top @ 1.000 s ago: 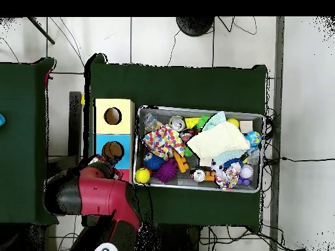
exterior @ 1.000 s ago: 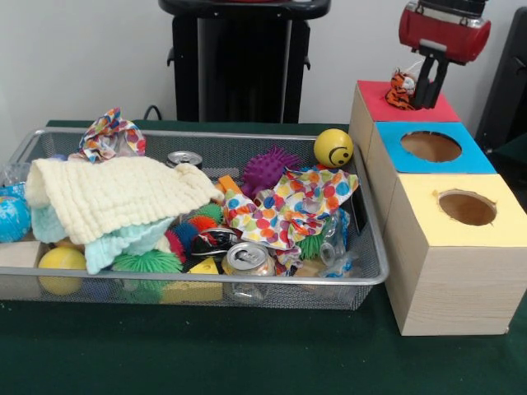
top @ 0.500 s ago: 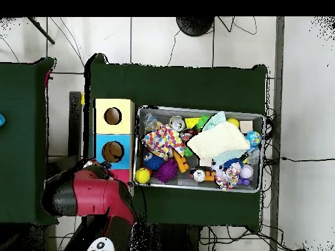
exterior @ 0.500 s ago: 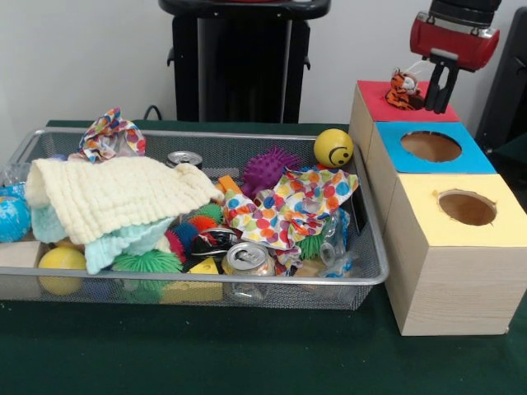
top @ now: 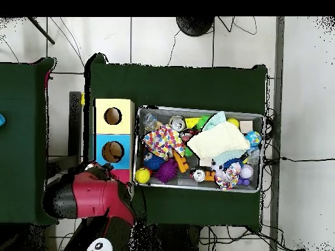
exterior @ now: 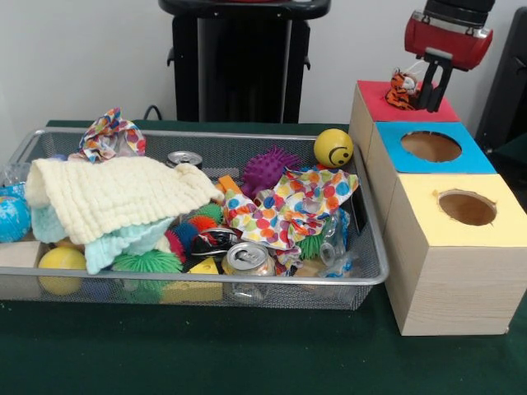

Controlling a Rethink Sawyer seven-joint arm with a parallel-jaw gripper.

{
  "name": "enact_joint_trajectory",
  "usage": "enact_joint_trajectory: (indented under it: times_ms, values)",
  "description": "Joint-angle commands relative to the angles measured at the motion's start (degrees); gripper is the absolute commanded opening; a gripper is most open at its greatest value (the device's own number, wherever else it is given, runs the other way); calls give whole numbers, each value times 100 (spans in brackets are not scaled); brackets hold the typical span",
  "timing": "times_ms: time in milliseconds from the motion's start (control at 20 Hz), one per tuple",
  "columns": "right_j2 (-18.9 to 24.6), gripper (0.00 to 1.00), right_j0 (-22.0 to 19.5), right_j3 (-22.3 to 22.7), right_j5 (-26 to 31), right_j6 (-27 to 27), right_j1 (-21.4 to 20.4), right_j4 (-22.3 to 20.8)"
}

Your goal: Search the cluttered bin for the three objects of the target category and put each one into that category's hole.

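Note:
A small stuffed tiger (exterior: pixel 402 89) rests on top of the red box (exterior: pixel 380 105), the farthest of three boxes beside the bin. My gripper (exterior: pixel 431 97) hangs just right of the tiger over that box, shut and holding nothing. In the overhead view the red arm (top: pixel 91 197) covers the gripper and most of the red box (top: pixel 123 174). The mesh bin (exterior: pixel 247 278) holds a cream cloth (exterior: pixel 115 193), a polka-dot cloth (exterior: pixel 290 206), a purple spiky ball (exterior: pixel 268 169), a yellow smiley ball (exterior: pixel 333 147) and a drink can (exterior: pixel 247 259).
The blue box (exterior: pixel 430 148) and the yellow box (exterior: pixel 466 207) each show a round hole on top, nearer than the red one. A second can (exterior: pixel 184 158), a green spiky ball (exterior: pixel 146 263) and a globe ball (exterior: pixel 11 216) also lie in the bin.
My gripper moved slightly down and a little sideways, staying beside the tiger. The tiger stayed on the red box. The bin's contents are unchanged.

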Motion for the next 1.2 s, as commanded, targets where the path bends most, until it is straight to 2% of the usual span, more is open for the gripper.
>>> enact_joint_trajectory:
  times_ms: [50,250,500,750,950,1200]
  values:
    - [553,0,-176,125,1172,179,-258,-95]
    - [618,0,-185,228,1165,219,-314,-57]
    - [799,0,-388,357,1142,17,-311,-74]
    - [911,0,-463,356,783,41,-48,-202]
    - [941,0,-437,233,769,144,152,-255]
    - [1242,0,-592,433,465,151,356,-131]
